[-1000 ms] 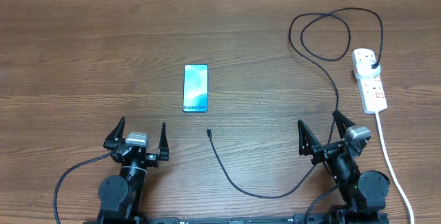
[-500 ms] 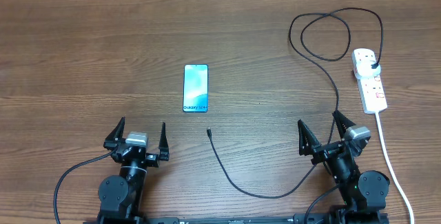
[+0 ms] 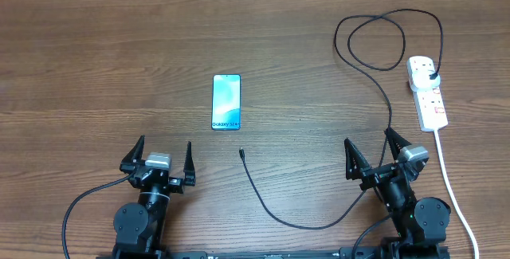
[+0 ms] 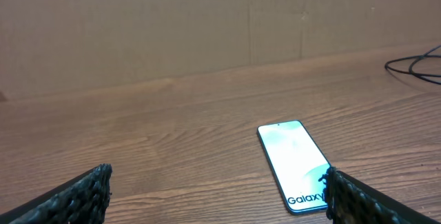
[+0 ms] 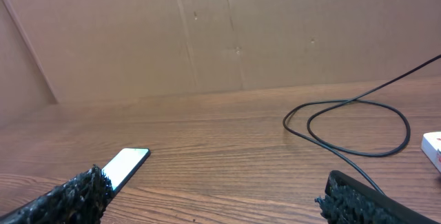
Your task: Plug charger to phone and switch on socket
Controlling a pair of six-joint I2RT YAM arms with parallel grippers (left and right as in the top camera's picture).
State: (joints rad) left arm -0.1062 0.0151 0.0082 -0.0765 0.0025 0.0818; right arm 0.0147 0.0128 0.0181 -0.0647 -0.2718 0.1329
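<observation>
L claw [image 3: 165, 142] was held raised over the near edge of the wood surface [image 3: 96, 68], jaws wide apart, nothing btwn them. R claw [image 3: 367, 136] was spread the same way, also empty. Phone [image 3: 226, 102] lay flat, screen up, fwd of L claw and slightly to its right. Charger [image 3: 252, 181] had its connector tip [image 3: 241, 151] loose just below the phone's "Galaxy" end, not touching. Its cable curved back past R claw, then looped up to the black plug [image 3: 431, 76], seated in the socket [image 3: 430, 107] at far right. Socket's white cord [image 3: 450, 179] trailed toward the near edge.
</observation>
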